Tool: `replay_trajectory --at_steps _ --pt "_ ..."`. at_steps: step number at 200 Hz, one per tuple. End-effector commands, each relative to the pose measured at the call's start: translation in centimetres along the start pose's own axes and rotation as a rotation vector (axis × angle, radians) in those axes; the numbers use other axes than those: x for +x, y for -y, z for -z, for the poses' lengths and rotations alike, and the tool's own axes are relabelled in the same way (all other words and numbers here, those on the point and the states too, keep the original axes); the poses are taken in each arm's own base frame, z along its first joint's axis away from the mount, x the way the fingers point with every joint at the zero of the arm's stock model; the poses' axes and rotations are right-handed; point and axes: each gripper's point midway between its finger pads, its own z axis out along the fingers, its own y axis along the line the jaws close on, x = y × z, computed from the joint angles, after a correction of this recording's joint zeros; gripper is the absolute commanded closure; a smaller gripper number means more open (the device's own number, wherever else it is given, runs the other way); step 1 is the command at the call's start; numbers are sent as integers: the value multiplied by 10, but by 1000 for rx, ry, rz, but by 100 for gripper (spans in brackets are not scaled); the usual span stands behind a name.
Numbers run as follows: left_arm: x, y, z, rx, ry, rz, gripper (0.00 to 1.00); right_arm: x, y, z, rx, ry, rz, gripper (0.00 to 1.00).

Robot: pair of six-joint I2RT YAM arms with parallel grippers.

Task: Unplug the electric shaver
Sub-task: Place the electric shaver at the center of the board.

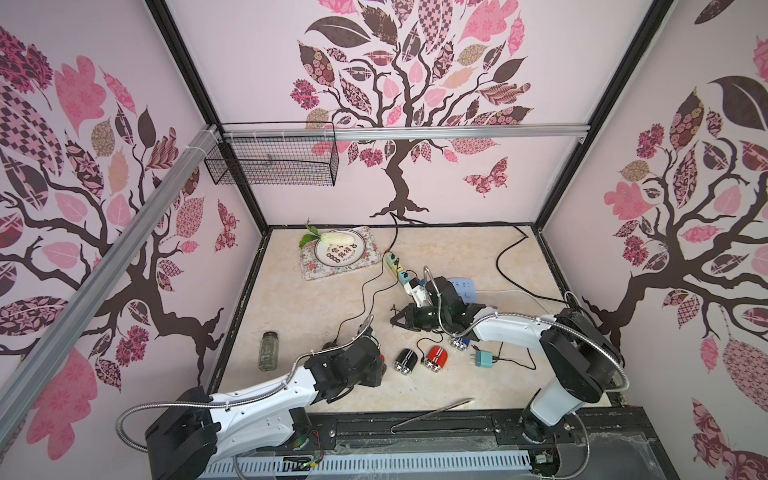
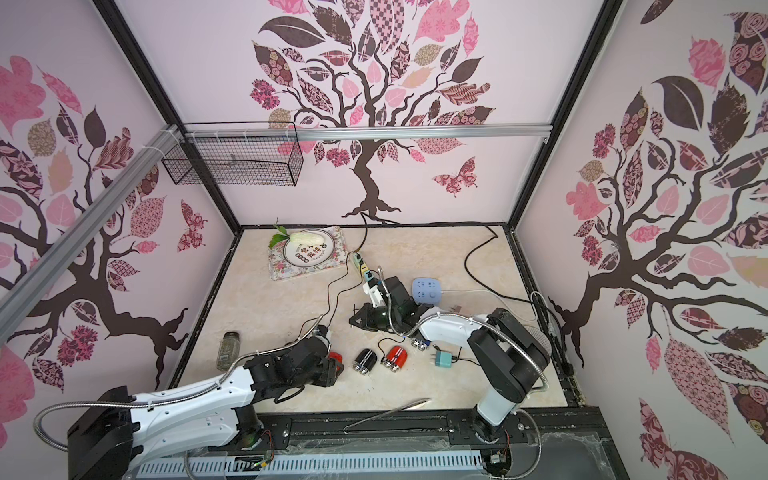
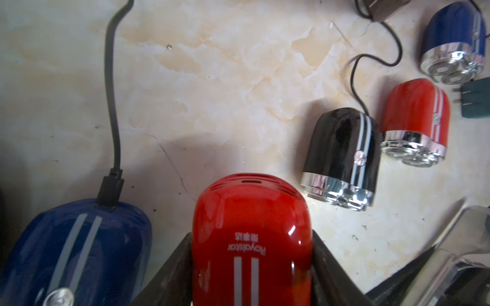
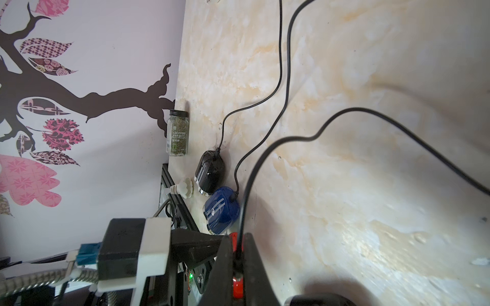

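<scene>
My left gripper point(image 3: 252, 238) is shut on a red electric shaver point(image 3: 252, 209) low over the table. The shaver's charging slot point(image 3: 250, 182) shows empty. In both top views that shaver is a red patch point(image 1: 381, 358) point(image 2: 335, 358) at the left gripper's tip. My right gripper point(image 4: 238, 254) point(image 1: 395, 319) is shut on the plug end of a thin black charging cable point(image 4: 331, 116). It hovers a short way from the red shaver and apart from it. The cable runs back toward the power strip point(image 1: 398, 269).
A blue shaver point(image 3: 79, 251) with its cable plugged in lies beside the held one. Black point(image 1: 405, 361), red point(image 1: 435, 357) and blue point(image 1: 459, 343) shavers and a teal adapter point(image 1: 484, 358) lie at the front. A spice jar point(image 1: 268, 351) stands left, a tray point(image 1: 316, 272) at the back.
</scene>
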Motion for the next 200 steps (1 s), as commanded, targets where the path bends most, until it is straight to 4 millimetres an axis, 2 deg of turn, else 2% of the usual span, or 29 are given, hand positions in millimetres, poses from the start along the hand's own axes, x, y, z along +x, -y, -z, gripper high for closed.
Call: replay_trajectory --at_steps 1,35,92,200 --pt "-22 14 8 6 38 -11 82 2 -1 4 -10 15 -11 95" --pt "-22 15 4 -4 19 -8 82 12 17 -5 0 -5 -60 94" --pt "-12 13 -5 -27 -29 4 79 19 38 -22 25 -29 -108 94" --pt "-3 14 -14 -63 -72 -12 68 28 52 -43 82 -72 -124 90"
